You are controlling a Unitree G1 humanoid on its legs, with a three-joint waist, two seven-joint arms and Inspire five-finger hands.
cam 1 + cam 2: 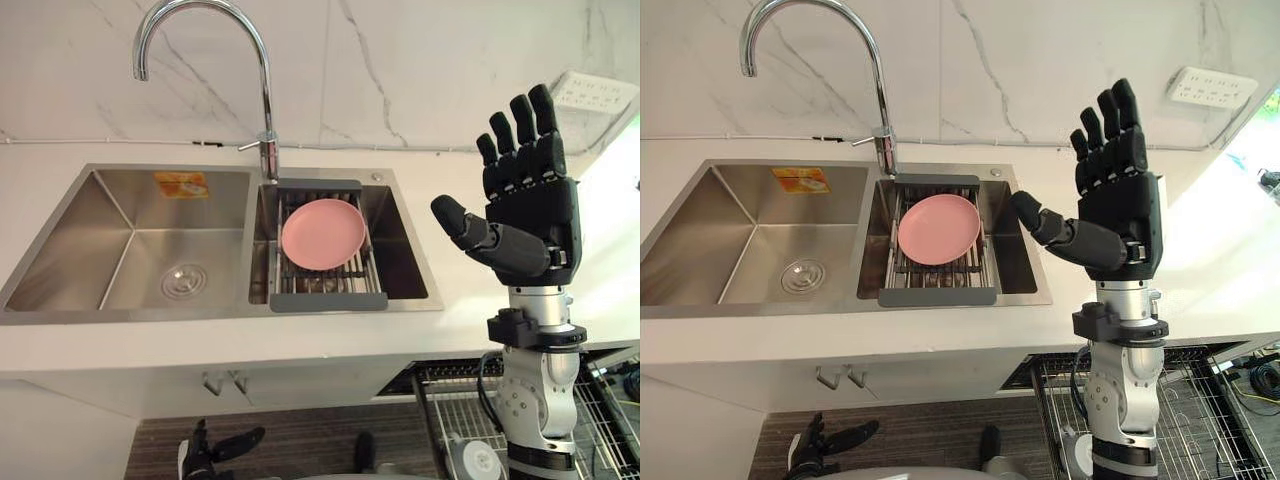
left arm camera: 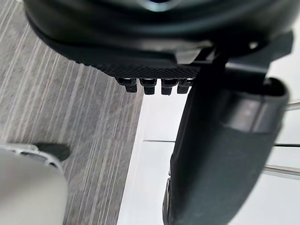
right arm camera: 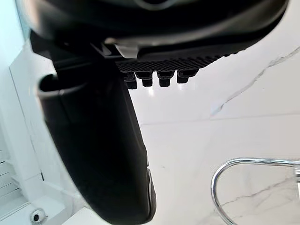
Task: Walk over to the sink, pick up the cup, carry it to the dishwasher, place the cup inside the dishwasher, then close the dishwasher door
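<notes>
Fingers of the right hand are straight and spread, thumb out to the side, palm upright and empty. It's raised over the white stone counter, just right of the stainless steel double-basin sink. Left hand hangs low near the floor in front of the cabinet, fingers loosely extended, nothing in it.

Cup: can't tell where it is. What the sink does hold is a round pink plate lying on a dark grey slatted drain rack across the right basin, below the tall curved chrome faucet. Left basin has just its drain and an orange label on the back wall.

Silver wire dishwasher rack is pulled out under the counter at lower right, so the dishwasher looks open.

Progress, judged: walk to the sink looks done, robot stands right at it. Pickup not started, no contact with anything. Left to do: find and grasp the cup, carry, place in the rack, close the door. Early stage.
</notes>
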